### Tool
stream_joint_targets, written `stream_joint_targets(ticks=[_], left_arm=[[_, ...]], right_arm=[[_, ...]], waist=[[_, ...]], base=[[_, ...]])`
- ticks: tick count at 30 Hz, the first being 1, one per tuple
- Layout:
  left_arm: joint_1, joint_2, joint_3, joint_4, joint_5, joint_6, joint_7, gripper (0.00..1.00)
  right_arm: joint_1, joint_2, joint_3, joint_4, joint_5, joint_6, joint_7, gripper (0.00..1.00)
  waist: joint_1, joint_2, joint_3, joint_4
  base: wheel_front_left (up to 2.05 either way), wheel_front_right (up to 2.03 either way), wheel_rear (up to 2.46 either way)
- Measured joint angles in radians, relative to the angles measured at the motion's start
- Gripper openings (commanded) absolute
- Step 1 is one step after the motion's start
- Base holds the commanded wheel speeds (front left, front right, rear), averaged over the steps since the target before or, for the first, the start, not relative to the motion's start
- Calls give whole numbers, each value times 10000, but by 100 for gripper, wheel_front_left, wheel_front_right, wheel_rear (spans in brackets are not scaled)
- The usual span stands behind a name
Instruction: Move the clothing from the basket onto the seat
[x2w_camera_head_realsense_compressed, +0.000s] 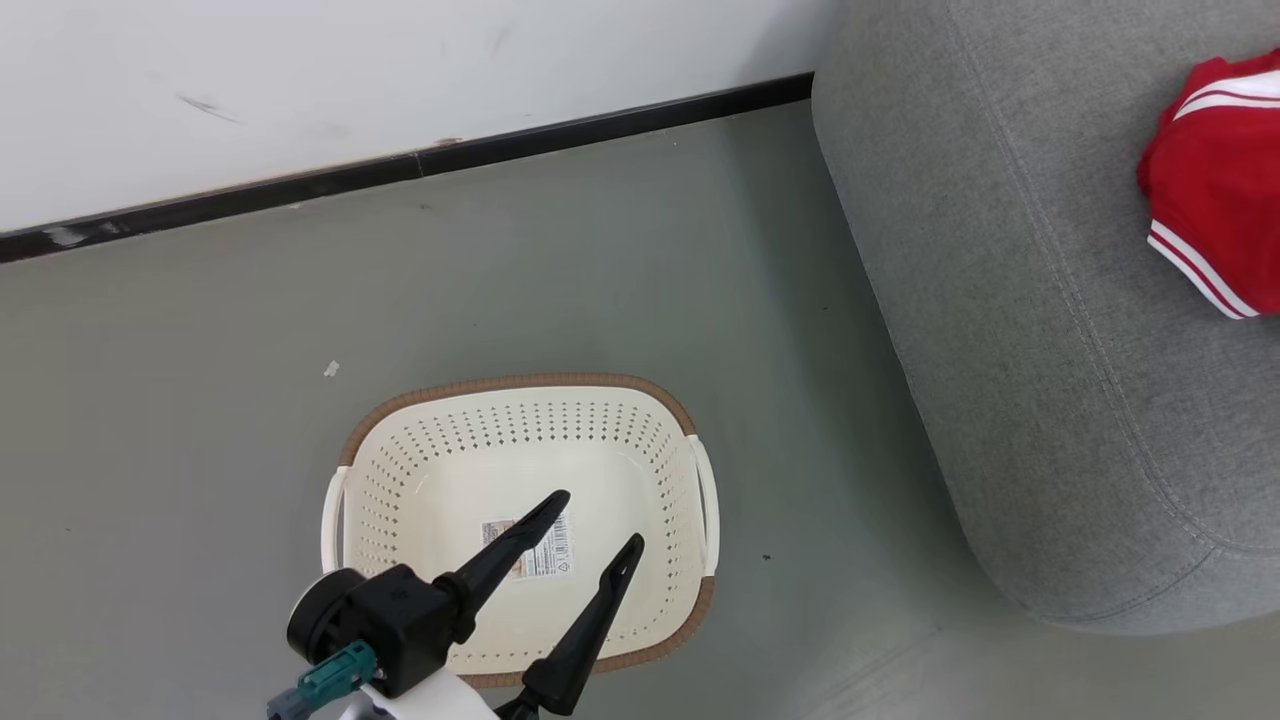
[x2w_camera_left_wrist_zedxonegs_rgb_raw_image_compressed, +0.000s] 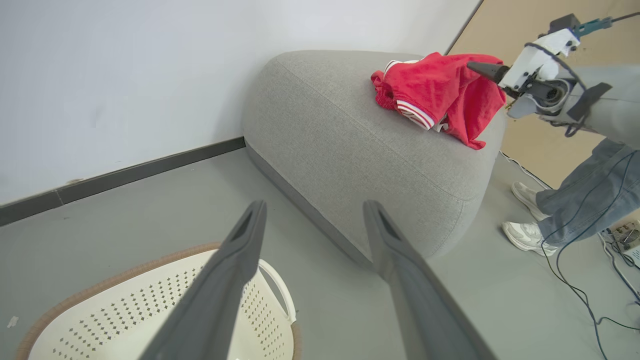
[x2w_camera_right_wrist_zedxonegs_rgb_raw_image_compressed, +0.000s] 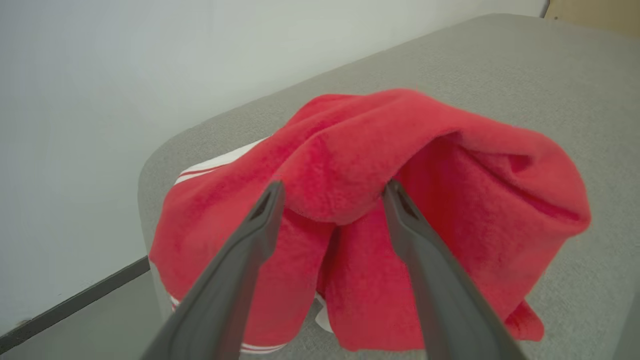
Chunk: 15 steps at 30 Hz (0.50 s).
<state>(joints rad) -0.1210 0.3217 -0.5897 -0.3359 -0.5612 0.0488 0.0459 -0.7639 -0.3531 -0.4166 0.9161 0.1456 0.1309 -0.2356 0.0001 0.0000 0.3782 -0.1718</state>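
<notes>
The cream basket (x2w_camera_head_realsense_compressed: 520, 382) stands on the grey floor with nothing in it but its paper label (x2w_camera_head_realsense_compressed: 555, 557). Above it hangs my left gripper (x2w_camera_head_realsense_compressed: 598, 518), open, its fingers spread (x2w_camera_left_wrist_zedxonegs_rgb_raw_image_compressed: 312, 205) over the basket's middle. The red clothing (x2w_camera_head_realsense_compressed: 1210, 170) with white trim lies bunched on the grey seat (x2w_camera_head_realsense_compressed: 1050, 350), near its top edge (x2w_camera_left_wrist_zedxonegs_rgb_raw_image_compressed: 440, 85). My right gripper (x2w_camera_right_wrist_zedxonegs_rgb_raw_image_compressed: 335, 187) is open at the pile, a raised fold of red cloth (x2w_camera_right_wrist_zedxonegs_rgb_raw_image_compressed: 400, 150) bulging between its fingertips. From the left wrist it shows at the pile's right side (x2w_camera_left_wrist_zedxonegs_rgb_raw_image_compressed: 471, 66).
A white wall with a black baseboard (x2w_camera_head_realsense_compressed: 400, 165) runs behind the basket. A person's jeans-clad legs and white shoes (x2w_camera_left_wrist_zedxonegs_rgb_raw_image_compressed: 530, 235) stand beyond the seat's end, beside trailing cables (x2w_camera_left_wrist_zedxonegs_rgb_raw_image_compressed: 590, 280) and a power strip (x2w_camera_left_wrist_zedxonegs_rgb_raw_image_compressed: 627, 232).
</notes>
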Motion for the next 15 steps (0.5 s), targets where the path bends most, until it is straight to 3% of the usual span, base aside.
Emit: stream_joint_targets(ticks=[15], left_arm=[[-230,-343,-2,368,-13,-132,-495,100]], right_arm=[[1403,1068,759,-1060,-217,-2,-125,100]], waist=[[-1,0,-909,-53]], base=[[0,0,0]])
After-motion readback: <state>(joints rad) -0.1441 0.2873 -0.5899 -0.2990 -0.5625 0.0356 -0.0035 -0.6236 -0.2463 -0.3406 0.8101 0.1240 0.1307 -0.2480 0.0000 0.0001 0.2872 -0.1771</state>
